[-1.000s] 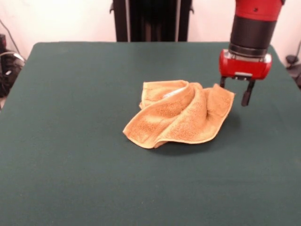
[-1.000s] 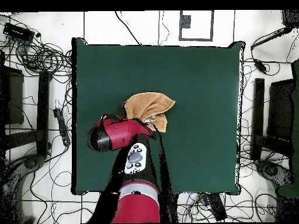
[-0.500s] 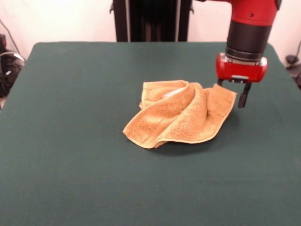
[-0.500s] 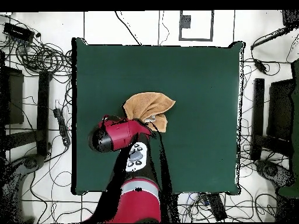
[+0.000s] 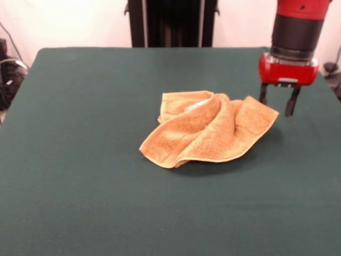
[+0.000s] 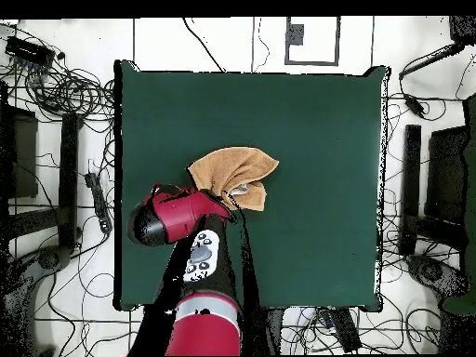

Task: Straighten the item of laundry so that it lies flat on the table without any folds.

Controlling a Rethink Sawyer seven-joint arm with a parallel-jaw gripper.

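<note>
Crumpled towel [image 5: 208, 133] is being rested on counter [image 5: 85, 160]; its corner is being straddled by spread, released pincer [image 5: 277, 104].

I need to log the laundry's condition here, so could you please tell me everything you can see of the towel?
The towel is a small golden-orange terry cloth with hemmed edges. It lies crumpled near the middle of the green table, with a raised ridge across its middle and layers folded over one another, so it is not flat. One corner stretches out toward the gripper, whose open fingers stand right at that corner; whether they touch it is unclear.
</note>
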